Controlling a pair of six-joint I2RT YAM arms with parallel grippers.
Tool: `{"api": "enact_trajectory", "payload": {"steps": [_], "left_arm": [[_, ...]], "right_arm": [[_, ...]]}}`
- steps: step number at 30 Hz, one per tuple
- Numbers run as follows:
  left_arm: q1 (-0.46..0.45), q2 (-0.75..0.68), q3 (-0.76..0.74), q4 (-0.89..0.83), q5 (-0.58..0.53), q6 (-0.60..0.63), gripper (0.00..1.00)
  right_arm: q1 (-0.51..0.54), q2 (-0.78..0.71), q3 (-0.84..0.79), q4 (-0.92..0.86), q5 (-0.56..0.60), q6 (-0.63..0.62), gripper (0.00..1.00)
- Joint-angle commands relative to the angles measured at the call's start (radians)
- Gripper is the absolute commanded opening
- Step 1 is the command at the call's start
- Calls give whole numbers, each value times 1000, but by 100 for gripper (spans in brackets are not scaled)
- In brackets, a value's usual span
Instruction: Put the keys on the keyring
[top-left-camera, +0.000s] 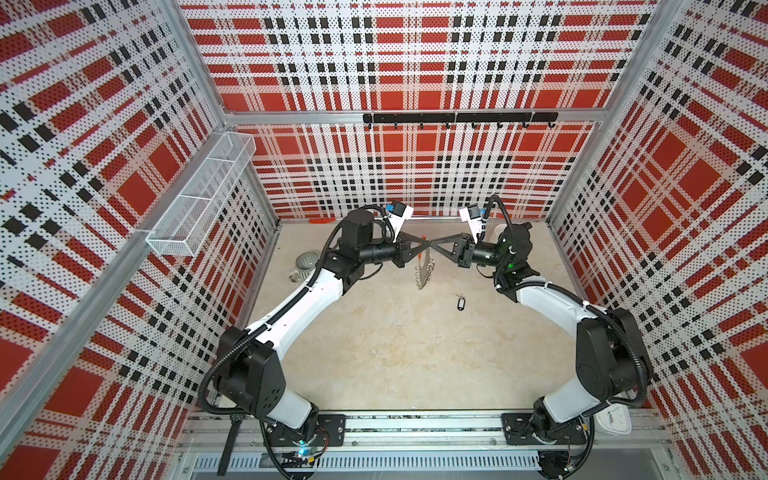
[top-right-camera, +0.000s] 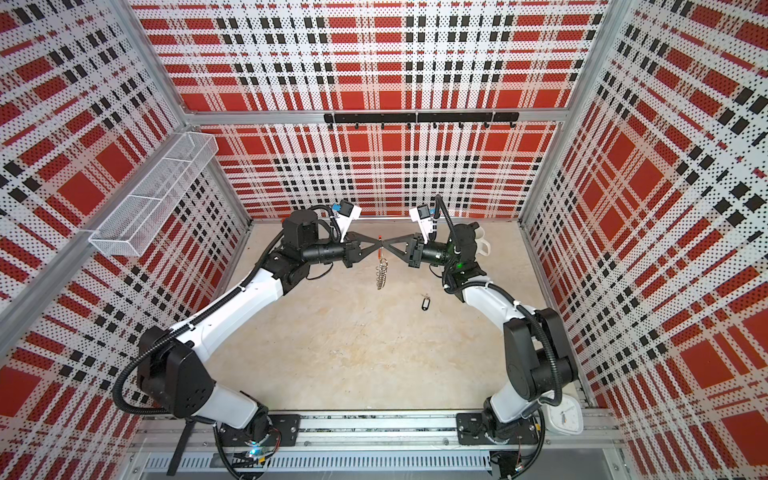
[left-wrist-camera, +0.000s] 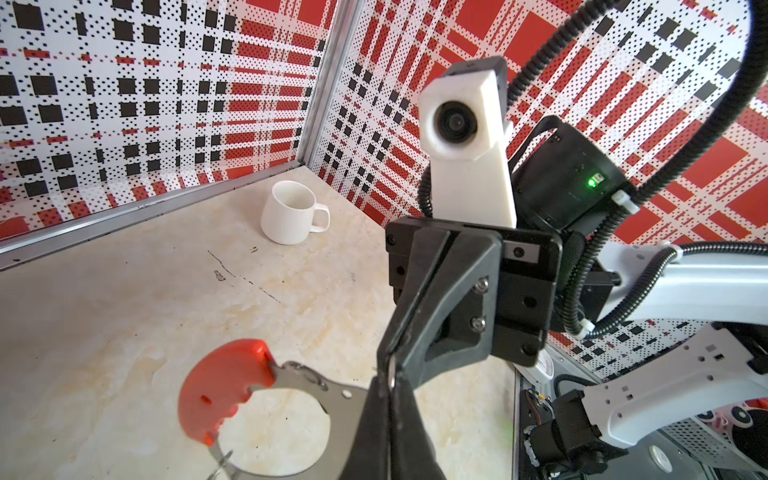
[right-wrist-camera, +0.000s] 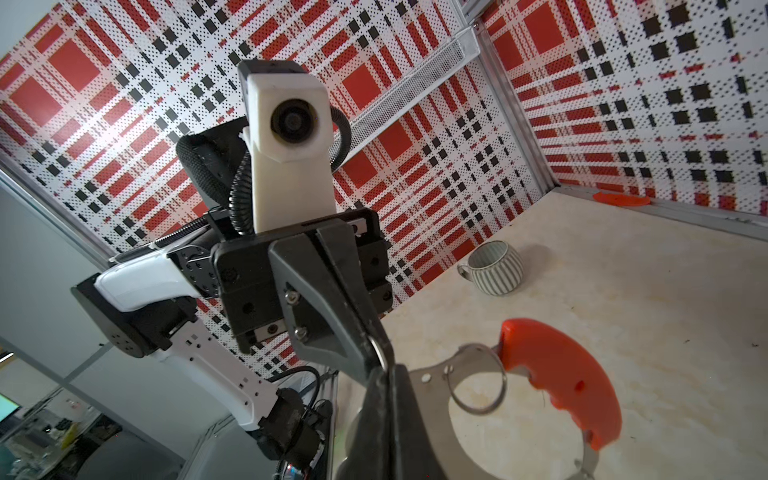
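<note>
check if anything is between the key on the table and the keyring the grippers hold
Nothing visible stands between the keys and the keyring. But the left gripper and right gripper are both shut on the keyring, so neither is free to fetch the keys.

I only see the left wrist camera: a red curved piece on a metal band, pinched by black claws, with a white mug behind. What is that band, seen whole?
Observer: It is the keyring, hanging between the left gripper and the right gripper. Both top views show small wire loops dangling below it.
Visitor: Where are the keys?
Observer: The keys lie on the table, apart from the ring and nearer the right arm: a tiny key on a black tag.
Visitor: Is there any other mug?
Observer: Yes, the right wrist view shows a striped grey mug near the left arm.
</note>
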Motion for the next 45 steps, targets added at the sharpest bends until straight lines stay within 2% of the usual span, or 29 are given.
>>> {"api": "enact_trajectory", "payload": {"steps": [1, 6, 7, 9, 11, 13, 16, 19, 25, 36, 45], "left_arm": [[-14, 10, 28, 20, 13, 17, 0], [-12, 0, 11, 55, -7, -7, 2], [-12, -4, 4, 71, -17, -21, 13], [-4, -19, -26, 131, -43, -69, 23], [10, -43, -77, 229, -71, -148, 39], [28, -74, -157, 341, -109, -226, 43], [61, -124, -270, 505, -165, -331, 39], [75, -151, -341, 596, -182, -385, 34], [61, -143, -351, 644, -150, -404, 35], [32, -95, -346, 870, -40, -514, 40], [3, -54, -330, 912, -4, -532, 42]], "right_arm": [[18, 5, 3, 57, -17, 19, 0], [24, -17, -17, 91, 54, 26, 0], [26, -23, -21, 102, 70, 25, 0], [30, -31, -33, 136, 115, 36, 0], [34, -37, -46, 188, 154, 58, 0], [37, -38, -65, 261, 192, 97, 0], [40, -27, -93, 409, 232, 179, 0], [41, 0, -100, 555, 236, 279, 0], [43, 49, -81, 722, 224, 413, 0], [66, 58, -63, 699, 216, 408, 0], [76, 65, -38, 679, 209, 401, 0]]}}
